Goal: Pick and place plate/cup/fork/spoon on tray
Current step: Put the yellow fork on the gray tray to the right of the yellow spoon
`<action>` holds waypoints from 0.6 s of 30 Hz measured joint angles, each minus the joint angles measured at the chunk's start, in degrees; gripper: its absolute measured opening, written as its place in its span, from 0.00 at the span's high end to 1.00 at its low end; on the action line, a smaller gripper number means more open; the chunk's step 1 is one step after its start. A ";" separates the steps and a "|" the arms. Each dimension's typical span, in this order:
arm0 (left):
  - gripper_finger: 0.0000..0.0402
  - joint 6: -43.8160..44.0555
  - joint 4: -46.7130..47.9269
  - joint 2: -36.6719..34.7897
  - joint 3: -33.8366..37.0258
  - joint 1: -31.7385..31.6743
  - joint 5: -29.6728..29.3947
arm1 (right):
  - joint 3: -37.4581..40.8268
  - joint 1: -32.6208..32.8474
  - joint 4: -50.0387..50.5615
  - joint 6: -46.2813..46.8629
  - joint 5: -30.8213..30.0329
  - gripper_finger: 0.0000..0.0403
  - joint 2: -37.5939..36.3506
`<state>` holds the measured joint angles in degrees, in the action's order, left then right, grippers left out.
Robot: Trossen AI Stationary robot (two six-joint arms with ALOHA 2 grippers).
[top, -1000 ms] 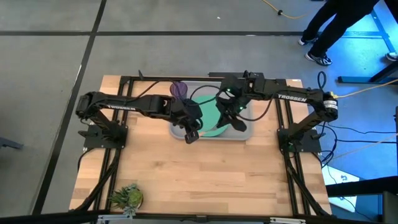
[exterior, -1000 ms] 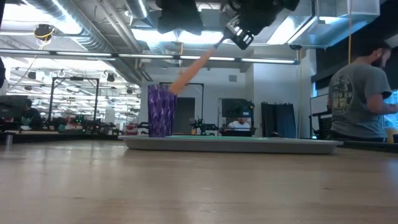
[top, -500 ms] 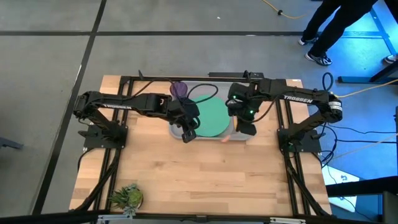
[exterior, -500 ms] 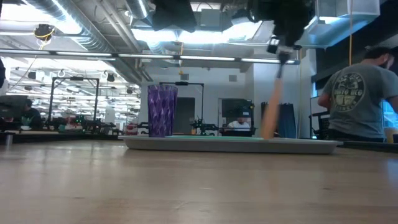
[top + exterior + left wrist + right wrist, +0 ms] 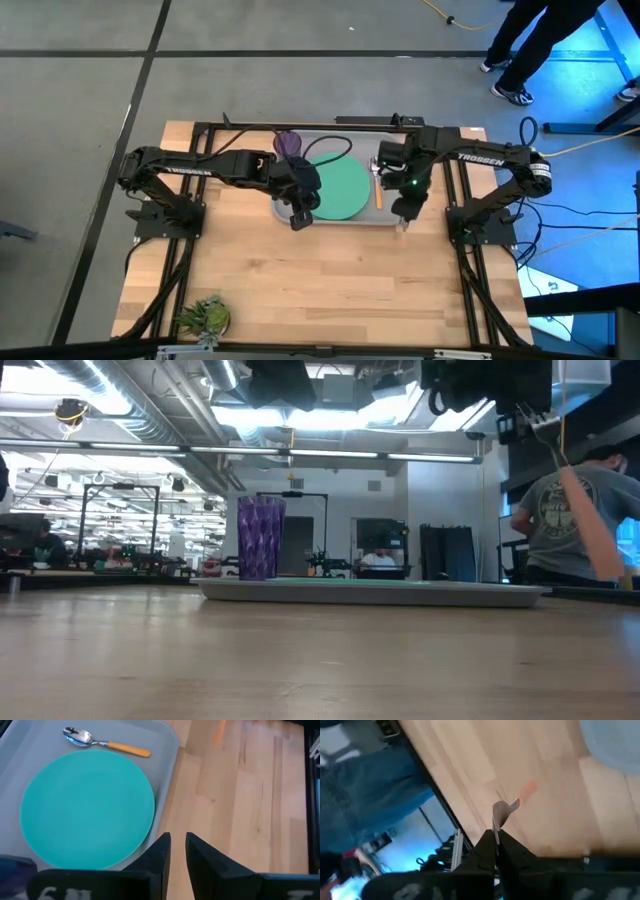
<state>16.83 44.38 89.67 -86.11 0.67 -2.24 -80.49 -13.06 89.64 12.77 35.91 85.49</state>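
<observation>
A grey tray point(image 5: 360, 222) lies at the far middle of the table. On it are the mint-green plate point(image 5: 338, 188), the purple cup point(image 5: 288, 143) at its far left corner, and the orange-handled spoon point(image 5: 377, 187) right of the plate. My right gripper point(image 5: 403, 215) hangs over the tray's near right corner, shut on the fork point(image 5: 585, 520), which shows high at the right in the low view. My left gripper point(image 5: 298, 218) hovers over the tray's near left edge, its fingers point(image 5: 162, 851) close together with nothing between them. My right gripper pinches the fork's silver metal end point(image 5: 496, 822) between its two fingers, coming steeply from above. The tines point(image 5: 543, 426) show beside the fingers. The salmon handle point(image 5: 598, 550) slants down and away below them. The whole fork is lifted clear of tray and table.
A small green plant point(image 5: 203, 317) stands at the table's near left corner. Bare wood point(image 5: 330, 280) stretches from the tray to the near edge. A person point(image 5: 575, 510) stands beyond the table on the right, and legs point(image 5: 530, 45) show on the floor.
My right gripper has carried the fork from above the plate toward the table's right edge and rolled its wrist. The fork's handle, which slanted down toward the cup, has swung round and now hangs down toward the right. My left gripper has kept still.
</observation>
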 joint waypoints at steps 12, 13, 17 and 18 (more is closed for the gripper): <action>0.87 -3.91 0.00 0.02 0.00 0.00 0.00 | 0.00 -0.04 0.39 27.25 -25.93 0.99 -0.02; 0.87 -4.53 0.00 0.02 0.00 0.00 -0.02 | 0.00 -0.19 0.32 29.09 -27.43 0.99 -0.02; 0.87 -7.20 -0.01 0.04 0.00 -0.24 0.01 | 0.00 -0.64 0.34 38.39 -39.18 0.99 -0.02; 0.87 -7.59 0.00 0.04 0.00 -0.43 0.01 | 0.00 -0.66 0.38 40.15 -41.28 0.99 0.00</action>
<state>9.23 44.38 89.71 -86.11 0.24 -2.23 -80.49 -13.72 90.02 52.92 -5.38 85.49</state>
